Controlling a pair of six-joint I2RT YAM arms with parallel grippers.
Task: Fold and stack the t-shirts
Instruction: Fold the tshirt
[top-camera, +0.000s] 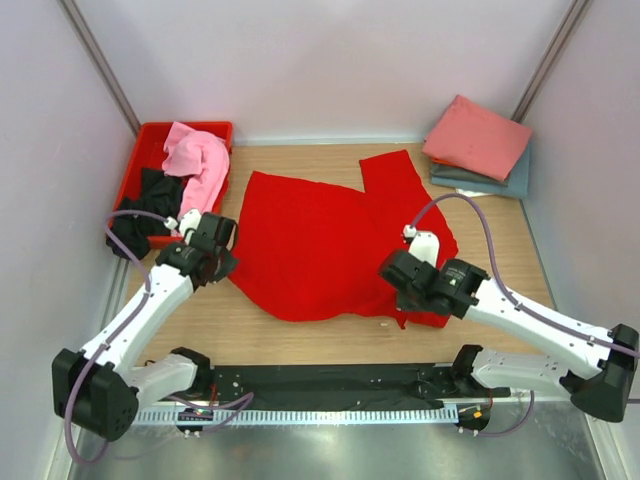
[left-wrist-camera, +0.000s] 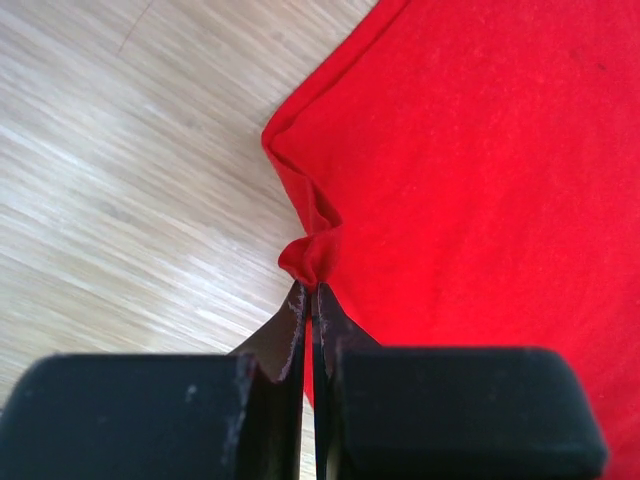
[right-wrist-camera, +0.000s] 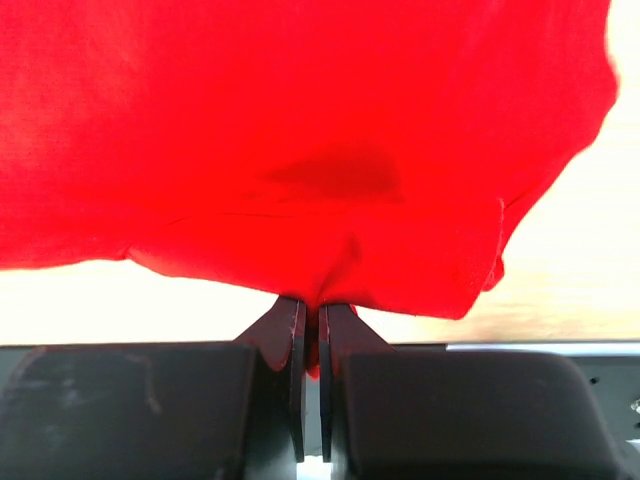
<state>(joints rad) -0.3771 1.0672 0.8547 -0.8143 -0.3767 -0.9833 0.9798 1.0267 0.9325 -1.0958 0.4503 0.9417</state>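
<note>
The left gripper (left-wrist-camera: 312, 300) pinched tightly the left edge of the red t-shirt (top-camera: 320, 245), and the right gripper (right-wrist-camera: 312, 312) pinched its near right hem. This one shirt lay spread on the table (top-camera: 300, 335). Two more, a light pink shirt (top-camera: 200, 160) and a black shirt (top-camera: 150, 200), lay in the one red crate (top-camera: 150, 132). Two folded ones, a salmon pink shirt (top-camera: 478, 135) on a grey-blue shirt (top-camera: 512, 182), sat at the far right corner.

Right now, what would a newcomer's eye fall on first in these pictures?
A bright red t-shirt lies spread across the middle of the table, with the left gripper pinching its left edge and the right gripper pinching its near right edge. At the far left a red crate holds a light pink shirt; at the far right sits a folded stack, salmon pink on top.
</note>
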